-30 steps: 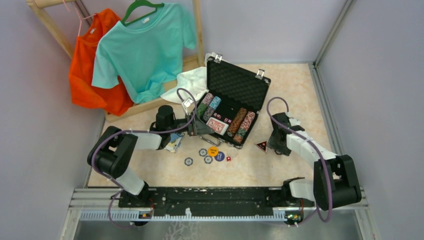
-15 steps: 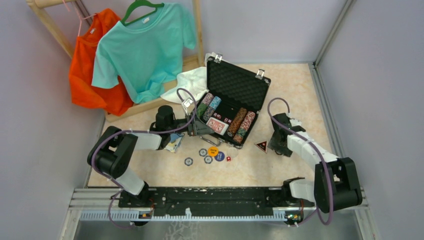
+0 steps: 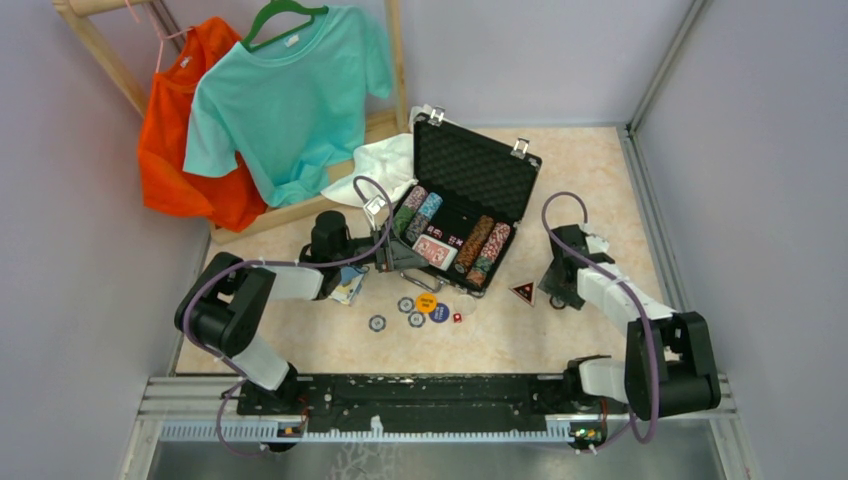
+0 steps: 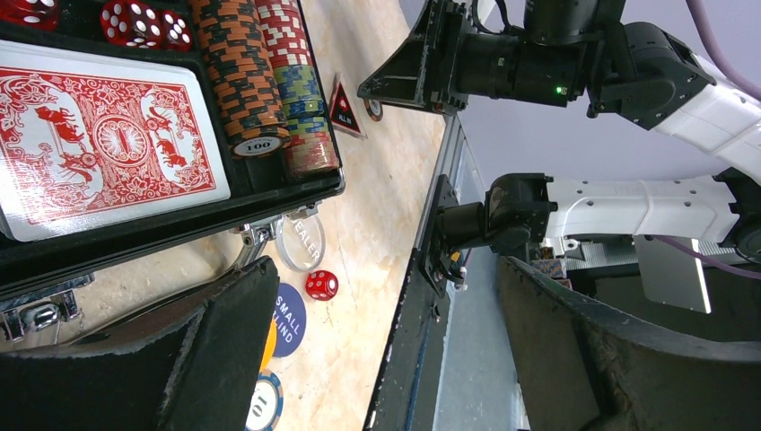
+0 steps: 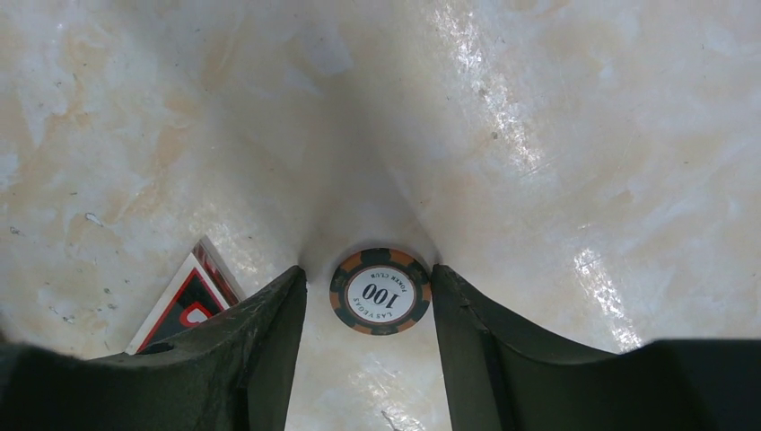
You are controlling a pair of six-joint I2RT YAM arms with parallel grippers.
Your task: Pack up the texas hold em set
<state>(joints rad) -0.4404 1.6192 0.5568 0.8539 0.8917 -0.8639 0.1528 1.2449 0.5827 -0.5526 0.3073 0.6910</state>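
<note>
One round striped chip (image 5: 380, 292), glossy marbled table (image 5: 538, 135), rectangular foam-lined case (image 3: 470, 170)

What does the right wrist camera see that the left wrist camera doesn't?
Right wrist only: a close view of a chip marked 100 lying flat between the right gripper's open fingers. Left wrist only: the open case holding a red card deck, red dice and chip stacks, with loose buttons and a die outside. Both: the red-and-black triangular marker and pale tabletop; the tiny disc beside it in the left view may be that chip.
</note>
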